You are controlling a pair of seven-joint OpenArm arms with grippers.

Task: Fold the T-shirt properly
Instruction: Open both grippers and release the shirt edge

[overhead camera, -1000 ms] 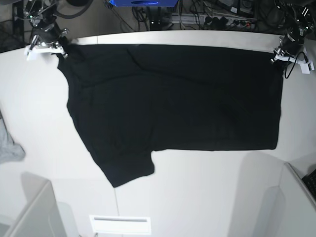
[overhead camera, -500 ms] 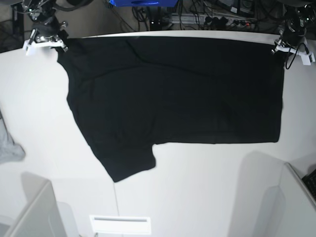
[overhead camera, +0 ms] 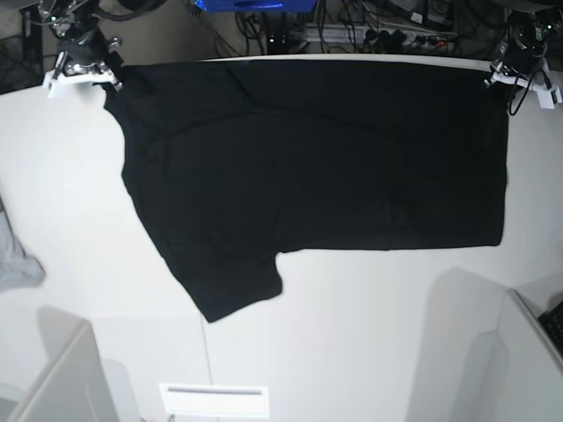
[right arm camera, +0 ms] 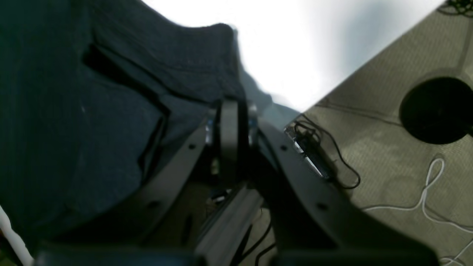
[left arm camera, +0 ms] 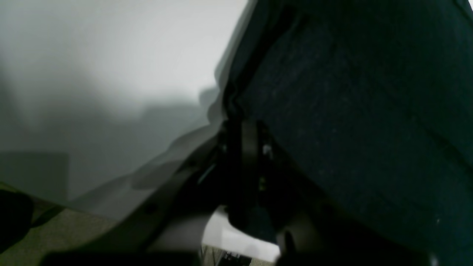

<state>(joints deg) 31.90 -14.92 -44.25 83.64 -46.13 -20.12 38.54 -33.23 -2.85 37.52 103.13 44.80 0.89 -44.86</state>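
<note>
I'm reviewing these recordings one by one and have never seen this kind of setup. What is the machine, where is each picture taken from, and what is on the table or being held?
This is a two-armed robot. The base view looks down on a white table from above; the other two pictures come from cameras mounted on each wrist, looking along the end effector. A black T-shirt lies spread across the table, one sleeve pointing toward the near edge. The right end effector pinches one far corner of the shirt, and the left end effector pinches the other far corner. In both wrist views the closed tips meet the dark cloth. A small grey cloth sits at the table's left edge in the base view.
</note>
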